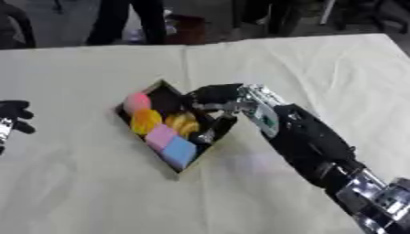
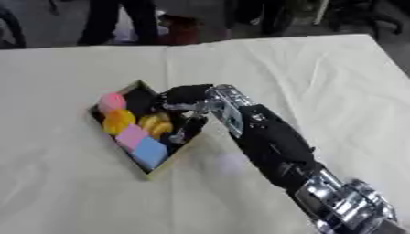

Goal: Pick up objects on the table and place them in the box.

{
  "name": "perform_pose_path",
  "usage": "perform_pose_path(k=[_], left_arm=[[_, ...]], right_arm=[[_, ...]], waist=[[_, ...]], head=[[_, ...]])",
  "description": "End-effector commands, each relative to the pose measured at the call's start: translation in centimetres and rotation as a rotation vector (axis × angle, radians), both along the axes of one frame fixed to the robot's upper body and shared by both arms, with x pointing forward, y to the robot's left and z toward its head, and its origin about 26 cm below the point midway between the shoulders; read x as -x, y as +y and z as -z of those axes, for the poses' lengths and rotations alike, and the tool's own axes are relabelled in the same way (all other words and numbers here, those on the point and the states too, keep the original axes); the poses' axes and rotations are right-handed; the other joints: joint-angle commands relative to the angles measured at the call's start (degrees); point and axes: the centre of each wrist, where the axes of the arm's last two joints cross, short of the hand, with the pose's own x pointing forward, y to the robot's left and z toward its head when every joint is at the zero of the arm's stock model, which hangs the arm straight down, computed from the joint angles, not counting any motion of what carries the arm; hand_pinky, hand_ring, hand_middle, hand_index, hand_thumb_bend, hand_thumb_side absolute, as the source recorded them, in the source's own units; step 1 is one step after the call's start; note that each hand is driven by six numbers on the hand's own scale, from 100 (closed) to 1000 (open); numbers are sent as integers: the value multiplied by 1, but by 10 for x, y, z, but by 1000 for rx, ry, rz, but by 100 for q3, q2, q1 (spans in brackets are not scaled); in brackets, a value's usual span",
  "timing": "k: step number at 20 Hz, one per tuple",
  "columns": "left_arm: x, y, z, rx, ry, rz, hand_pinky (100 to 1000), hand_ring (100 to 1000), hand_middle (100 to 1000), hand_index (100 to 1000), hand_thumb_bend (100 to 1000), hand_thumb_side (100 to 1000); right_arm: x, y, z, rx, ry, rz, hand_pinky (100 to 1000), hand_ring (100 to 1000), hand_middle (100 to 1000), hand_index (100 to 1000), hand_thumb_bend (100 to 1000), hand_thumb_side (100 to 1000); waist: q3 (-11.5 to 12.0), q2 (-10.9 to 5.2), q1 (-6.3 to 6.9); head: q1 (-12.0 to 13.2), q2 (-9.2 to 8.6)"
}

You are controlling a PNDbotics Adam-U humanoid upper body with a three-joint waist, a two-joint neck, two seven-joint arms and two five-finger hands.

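Hovering my right hand point(image 1: 214, 95) over the shallow black box point(image 1: 208, 137) on the cream-clothed desk point(image 1: 96, 192), I cannot tell whether its fingers hold anything. Pink, orange, yellow and blue pieces already lie inside. I should lift up and withdraw without nudging the rim.

Black box point(image 1: 128, 116) holds perhaps 5 coloured objects point(image 1: 163, 135).
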Motion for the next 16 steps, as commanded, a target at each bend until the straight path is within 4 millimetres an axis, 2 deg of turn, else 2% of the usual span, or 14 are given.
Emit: perform_pose_path(k=[1, 5, 10, 12, 16], left_arm=[[1, 2, -6, -12, -18, -3, 753, 547, 588, 743, 100, 783], [1, 3, -5, -14, -16, -1, 757, 551, 591, 745, 100, 790], [1, 4, -4, -17, -11, -1, 758, 552, 593, 746, 100, 794], [1, 5, -4, -16, -10, -4, 758, 552, 593, 745, 100, 795], [1, 6, -2, -10, -8, -14, 759, 553, 594, 746, 100, 797]], right_arm=[[-6, -12, -28, 71, -48, -26, 855, 904, 925, 992, 275, 445], [-11, -26, -48, 90, -83, 19, 862, 915, 958, 1000, 357, 475], [-13, -46, -77, 66, -147, 81, 863, 916, 966, 1000, 378, 455], [-12, -53, -91, 25, -180, 99, 861, 915, 956, 1000, 351, 411], [-4, -70, -114, -109, -252, 131, 855, 909, 919, 996, 233, 329]], waist=[[-7, -112, -25], [-18, -120, -36], [-33, -128, -50], [-46, -130, -55], [-83, -129, -60]], head=[[18, -74], [32, -70], [48, -64], [69, -64], [125, -57]])
